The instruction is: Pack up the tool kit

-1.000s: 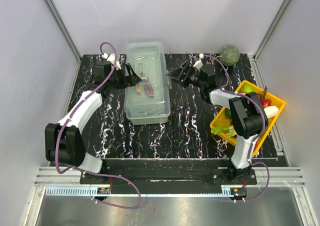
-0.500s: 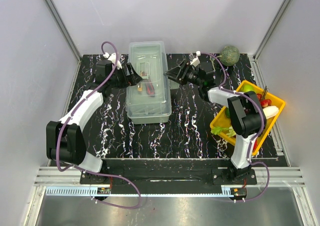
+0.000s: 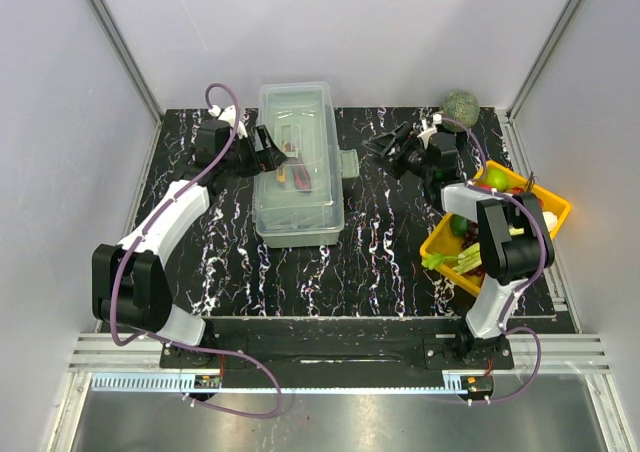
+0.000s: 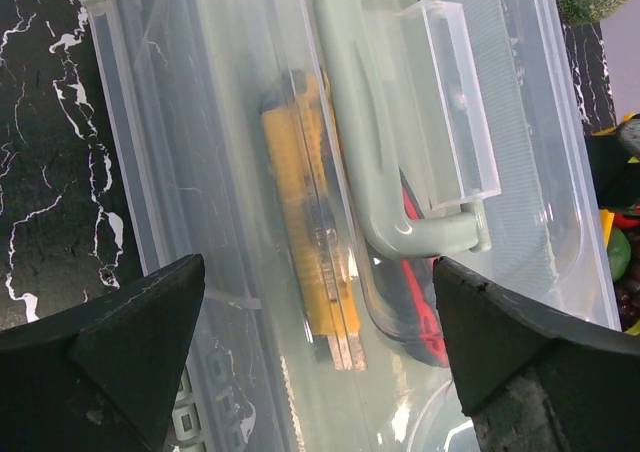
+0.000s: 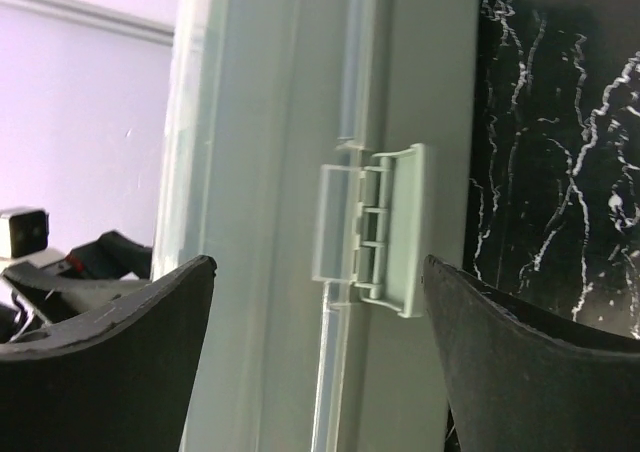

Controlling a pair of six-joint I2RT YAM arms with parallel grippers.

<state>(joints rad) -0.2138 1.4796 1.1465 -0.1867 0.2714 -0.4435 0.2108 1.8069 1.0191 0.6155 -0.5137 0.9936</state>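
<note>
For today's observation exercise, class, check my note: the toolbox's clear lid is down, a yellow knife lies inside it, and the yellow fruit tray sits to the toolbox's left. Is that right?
Not quite. The yellow fruit tray sits to the right of the toolbox, not its left, as the top external view shows. The rest stands: the clear lid is down and the yellow knife lies inside it.

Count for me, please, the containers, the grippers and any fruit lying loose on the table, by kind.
Containers: 2 (toolbox, yellow tray)
Grippers: 2 (left gripper, right gripper)
Loose fruit: 1 (green melon)
Total: 5
</note>
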